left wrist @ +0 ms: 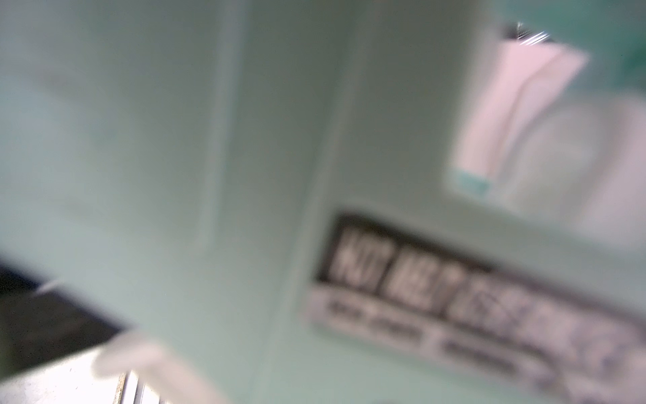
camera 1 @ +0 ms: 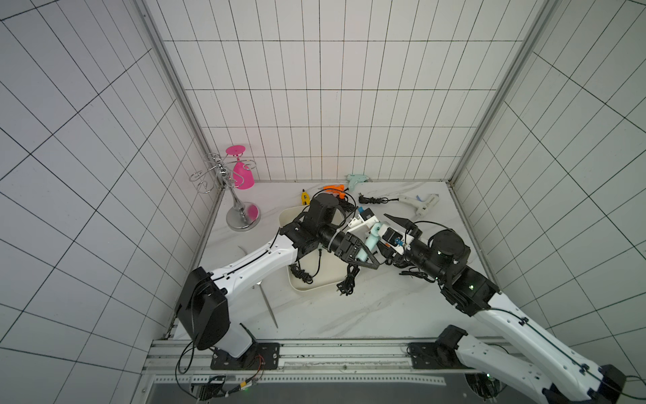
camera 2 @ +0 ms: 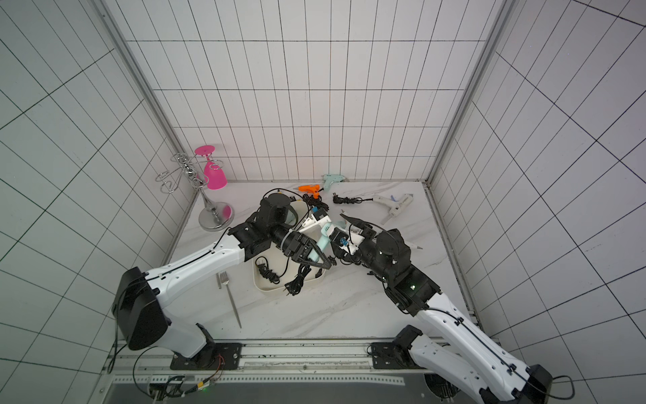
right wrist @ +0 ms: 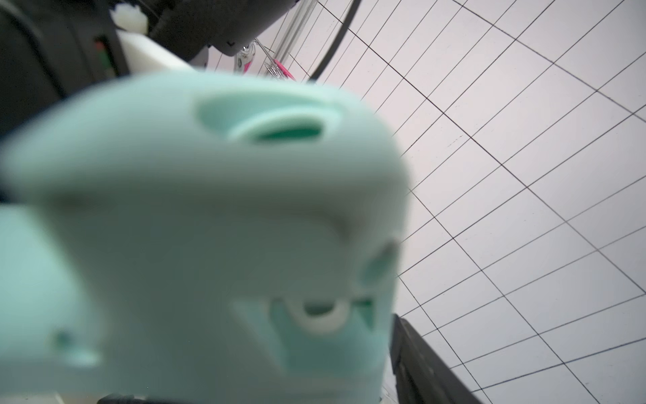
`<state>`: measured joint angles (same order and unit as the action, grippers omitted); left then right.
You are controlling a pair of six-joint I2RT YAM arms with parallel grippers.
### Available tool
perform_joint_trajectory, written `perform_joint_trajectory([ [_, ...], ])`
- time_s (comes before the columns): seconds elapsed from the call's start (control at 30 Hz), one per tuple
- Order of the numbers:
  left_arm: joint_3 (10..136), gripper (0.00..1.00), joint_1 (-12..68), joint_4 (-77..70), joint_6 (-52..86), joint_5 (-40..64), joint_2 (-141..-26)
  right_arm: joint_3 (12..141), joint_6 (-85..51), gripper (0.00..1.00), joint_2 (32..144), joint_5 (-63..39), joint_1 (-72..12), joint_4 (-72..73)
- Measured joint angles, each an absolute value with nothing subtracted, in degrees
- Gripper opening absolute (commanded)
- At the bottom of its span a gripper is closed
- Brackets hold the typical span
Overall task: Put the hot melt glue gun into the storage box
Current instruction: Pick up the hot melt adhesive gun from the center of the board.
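Two arms are meeting over the tabletop point(camera 1: 349, 314), at the side of the storage box point(camera 1: 314, 288) nearest the right arm. The left hand point(camera 1: 367, 260) is gripping the mint glue gun point(camera 1: 371, 241) by its handle and holding it high above the tabletop, not lying inside the box. The right hand point(camera 1: 384, 239) is flanking the gun's body with its black fingers apart; whether they are pressing on it cannot be told. Black coiled cords point(camera 1: 304, 274) are lying in the box. An orange glue gun point(camera 1: 334, 189), a second mint one point(camera 1: 358, 179) and a white glue gun point(camera 1: 421, 204) are lying toward the back wall
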<state>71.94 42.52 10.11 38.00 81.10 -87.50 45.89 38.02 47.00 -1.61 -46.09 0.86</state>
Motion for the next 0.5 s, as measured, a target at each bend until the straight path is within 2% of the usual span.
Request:
perform_joint_trajectory([
  [0.2,71.94,0.06,42.0,12.56,34.61,81.25,-87.53,45.84,41.06,0.41,46.72,-0.69,-46.61,0.71],
  [0.3,71.99,0.09,41.74,13.82,33.93,81.76,-87.53,45.84,42.92,0.28,46.78,-0.95,-47.33,-0.56],
  [0.33,71.99,0.18,41.56,14.26,34.06,81.93,-87.53,45.84,43.66,0.24,46.92,-0.97,-47.64,-1.1],
  [0.4,72.01,0.5,41.12,15.68,33.45,81.87,-87.53,45.84,43.81,0.18,47.42,-0.45,-48.01,-1.39],
  [0.5,72.97,0.76,39.81,20.25,30.17,77.28,-87.53,45.84,42.17,0.15,47.86,0.69,-48.56,-1.41],
])
